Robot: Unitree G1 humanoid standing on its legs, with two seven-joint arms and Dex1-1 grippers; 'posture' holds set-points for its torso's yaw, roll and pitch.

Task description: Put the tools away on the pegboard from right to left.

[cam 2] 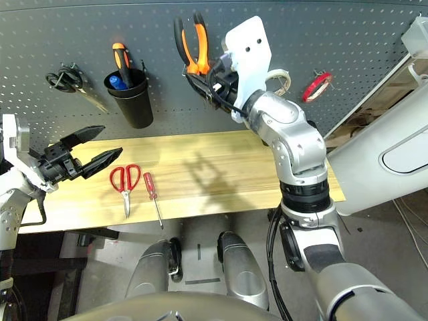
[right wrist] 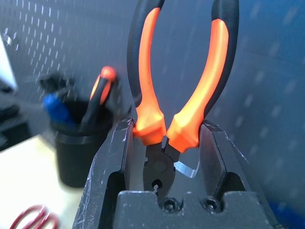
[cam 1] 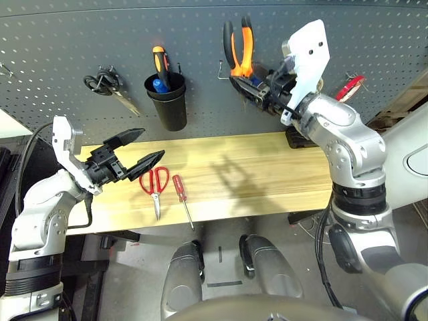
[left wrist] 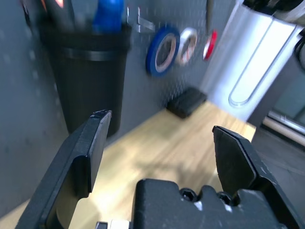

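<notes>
While the right gripper point(cam 1: 257, 90) holds the orange-handled pliers point(cam 1: 241, 47) up at the pegboard point(cam 1: 374, 40), a missed hook could drop them. Right wrist view: fingers point(right wrist: 114, 157) clamp the pliers' neck. Left wrist view: left gripper point(left wrist: 159, 143) fingers apart, empty.

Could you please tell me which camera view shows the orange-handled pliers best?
The right wrist view: the pliers appear close up, handles pointing up, clamped near the pivot in the right end effector. The two head views show them smaller, raised against the pegboard, their head partly hidden by the end effector.
</notes>
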